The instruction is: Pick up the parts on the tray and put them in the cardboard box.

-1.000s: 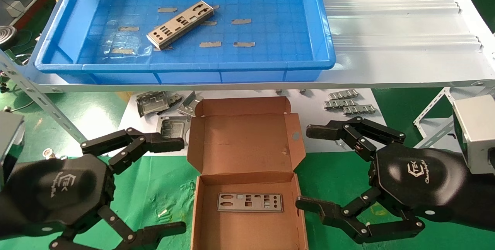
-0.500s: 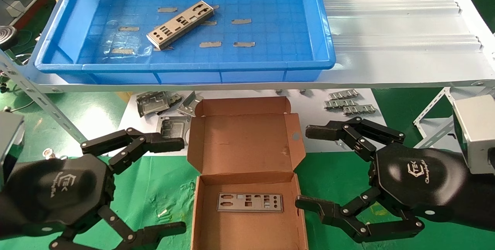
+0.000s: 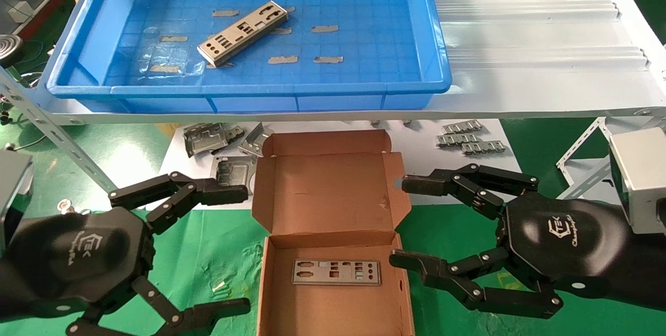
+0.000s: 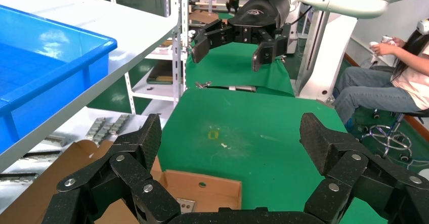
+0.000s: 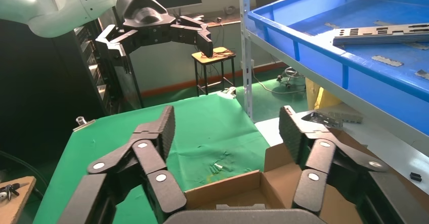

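One silver-grey part [image 3: 243, 33] lies at an angle on the floor of the blue tray [image 3: 244, 88] on the shelf; the right wrist view shows this part [image 5: 384, 32] too. A second part [image 3: 336, 272] lies flat inside the open cardboard box [image 3: 333, 190], whose lid leans back. My left gripper [image 3: 243, 249] hovers open just left of the box, holding nothing. On the box's right side my right gripper [image 3: 399, 221] is open and empty, its fingertips at the box's edge. In the wrist views, both the left gripper [image 4: 232, 138] and the right gripper [image 5: 227, 128] show wide empty gaps.
Squarer grey metal frames [image 3: 208, 139] and small metal clips [image 3: 468, 138] lie on the white sheet behind the box. Grey tape strips [image 3: 283, 59] are stuck to the tray floor. The shelf's front edge [image 3: 468, 112] overhangs the box area. A seated person [image 4: 399, 77] is beyond the table.
My right gripper's fingers have drawn a little closer together. The left gripper, box and parts have not moved.
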Robot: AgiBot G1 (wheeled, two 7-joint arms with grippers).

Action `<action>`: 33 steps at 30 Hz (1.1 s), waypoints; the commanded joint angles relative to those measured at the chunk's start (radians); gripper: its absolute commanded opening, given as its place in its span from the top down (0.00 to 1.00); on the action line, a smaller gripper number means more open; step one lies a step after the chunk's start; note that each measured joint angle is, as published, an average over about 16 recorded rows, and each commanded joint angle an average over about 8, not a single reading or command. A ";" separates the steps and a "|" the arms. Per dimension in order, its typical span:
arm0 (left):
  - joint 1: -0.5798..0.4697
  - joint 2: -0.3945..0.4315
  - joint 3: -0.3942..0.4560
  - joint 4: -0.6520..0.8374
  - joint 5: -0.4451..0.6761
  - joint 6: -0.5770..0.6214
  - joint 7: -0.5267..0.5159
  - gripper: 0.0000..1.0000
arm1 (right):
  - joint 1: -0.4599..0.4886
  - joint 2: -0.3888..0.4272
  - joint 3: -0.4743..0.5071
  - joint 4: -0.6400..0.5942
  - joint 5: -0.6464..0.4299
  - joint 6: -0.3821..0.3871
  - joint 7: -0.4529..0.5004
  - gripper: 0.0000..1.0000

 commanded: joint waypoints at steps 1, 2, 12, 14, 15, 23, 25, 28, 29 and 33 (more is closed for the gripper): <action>0.000 0.000 0.000 0.000 0.000 0.000 0.000 0.00 | 0.000 0.000 0.000 0.000 0.000 0.000 0.000 1.00; 0.000 0.000 0.000 0.000 0.000 0.000 0.000 0.00 | 0.000 0.000 0.000 0.000 0.000 0.000 0.000 1.00; 0.000 0.000 0.000 0.000 0.000 0.000 0.000 0.00 | 0.000 0.000 0.000 0.000 0.000 0.000 0.000 1.00; 0.000 0.000 0.000 0.000 0.000 0.000 0.000 0.00 | 0.000 0.000 0.000 0.000 0.000 0.000 0.000 1.00; 0.000 0.000 0.000 0.000 0.000 0.000 0.000 0.00 | 0.000 0.000 0.000 0.000 0.000 0.000 0.000 1.00; 0.000 0.000 0.000 0.000 0.000 0.000 0.000 0.00 | 0.000 0.000 0.000 0.000 0.000 0.000 0.000 1.00; 0.000 0.000 0.000 0.000 0.000 0.000 0.000 0.00 | 0.000 0.000 0.000 0.000 0.000 0.000 0.000 1.00; 0.000 0.000 0.000 0.000 0.000 0.000 0.000 0.00 | 0.000 0.000 0.000 0.000 0.000 0.000 0.000 1.00; 0.000 0.000 0.000 0.000 0.000 0.000 0.000 0.00 | 0.000 0.000 0.000 0.000 0.000 0.000 0.000 1.00; 0.000 0.000 0.000 0.000 0.000 0.000 0.000 0.00 | 0.000 0.000 0.000 0.000 0.000 0.000 0.000 1.00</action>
